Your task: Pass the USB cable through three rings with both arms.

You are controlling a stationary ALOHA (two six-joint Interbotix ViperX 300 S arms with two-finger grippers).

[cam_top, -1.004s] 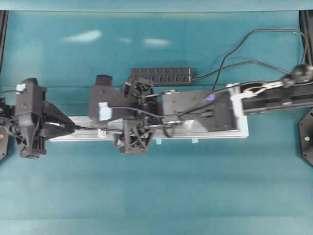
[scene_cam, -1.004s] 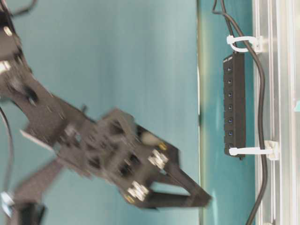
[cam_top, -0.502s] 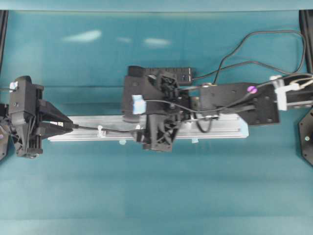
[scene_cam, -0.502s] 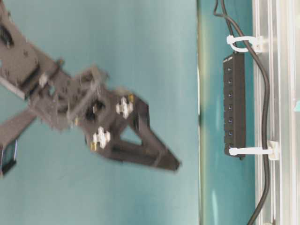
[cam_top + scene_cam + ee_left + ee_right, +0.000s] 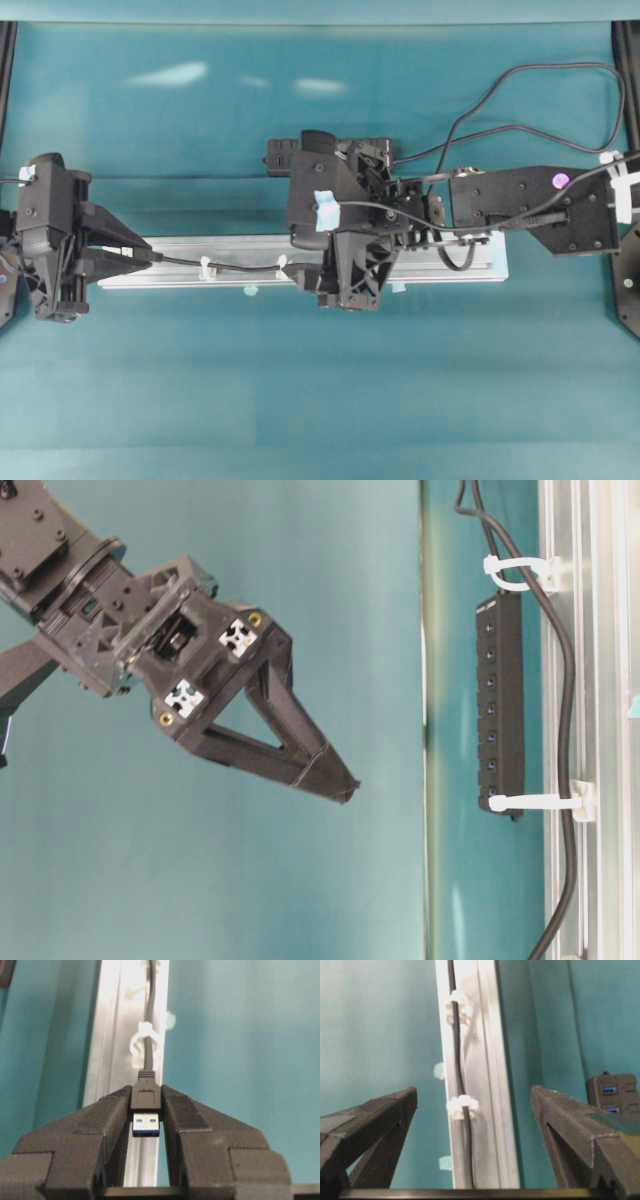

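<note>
Left hand (image 5: 146,1110) pinches USB cable (image 5: 240,266) plug at rail's (image 5: 180,245) 9 o'clock end, keeping it taut; right hand (image 5: 472,1110) gapes empty above.

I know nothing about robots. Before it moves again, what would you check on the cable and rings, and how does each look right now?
1. Plug held by the left gripper: ok, jaws clamp its sides.
2. Cable through the rings: ok for two seen from the right wrist; the third cannot tell.
3. Cable lying along the rail: ok, it runs down its length.
4. Right gripper free: ok, jaws wide apart above the rail, holding nothing.
5. Hub clear of the cable: ok, it sits beside the rail, apart.
6. Cable slack beyond the right gripper: cannot tell, hidden under the arm.
</note>
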